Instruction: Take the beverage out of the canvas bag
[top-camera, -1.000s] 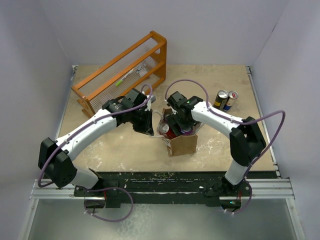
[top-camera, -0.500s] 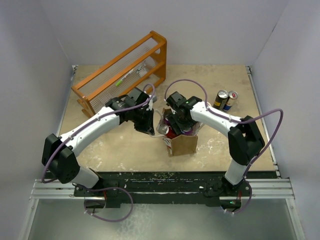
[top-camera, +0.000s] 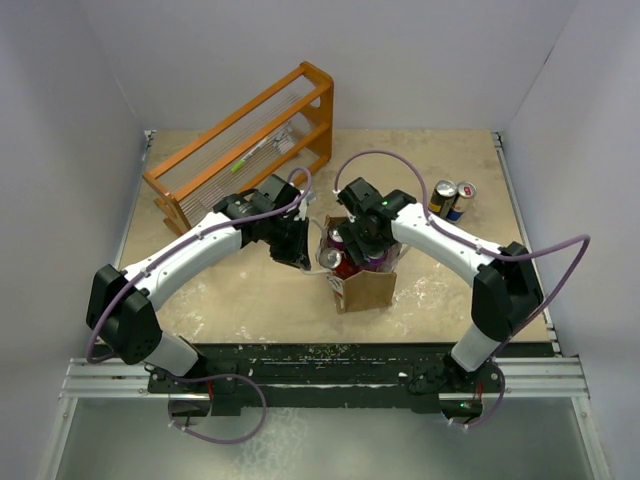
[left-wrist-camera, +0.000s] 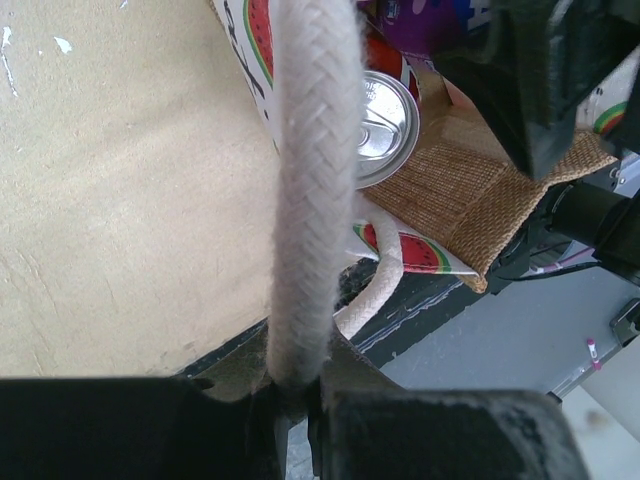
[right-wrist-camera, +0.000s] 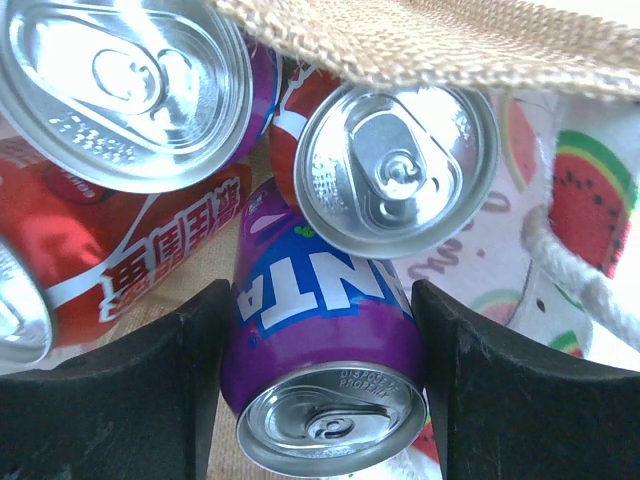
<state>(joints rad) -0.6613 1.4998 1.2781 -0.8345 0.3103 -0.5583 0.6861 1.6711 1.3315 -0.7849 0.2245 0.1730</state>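
The canvas bag (top-camera: 366, 287) stands near the middle of the table, tan burlap with watermelon-print sides, and holds several cans. My left gripper (left-wrist-camera: 297, 395) is shut on one white rope handle (left-wrist-camera: 315, 190), holding it off to the bag's left. My right gripper (right-wrist-camera: 320, 340) reaches down into the bag's mouth. Its two black fingers (right-wrist-camera: 150, 390) press against both sides of a purple beverage can (right-wrist-camera: 325, 320). Around it lie a red can (right-wrist-camera: 110, 240) and two cans showing silver tops (right-wrist-camera: 400, 165). In the top view the right gripper (top-camera: 365, 248) hides most of the cans.
An orange wooden rack (top-camera: 245, 145) stands at the back left. Two loose cans (top-camera: 452, 198) stand at the back right of the table. The bag's second rope handle (left-wrist-camera: 375, 290) is at its right side.
My right gripper's fingers have closed in onto the purple can inside the bag. The left arm has shifted slightly while keeping hold of the handle.
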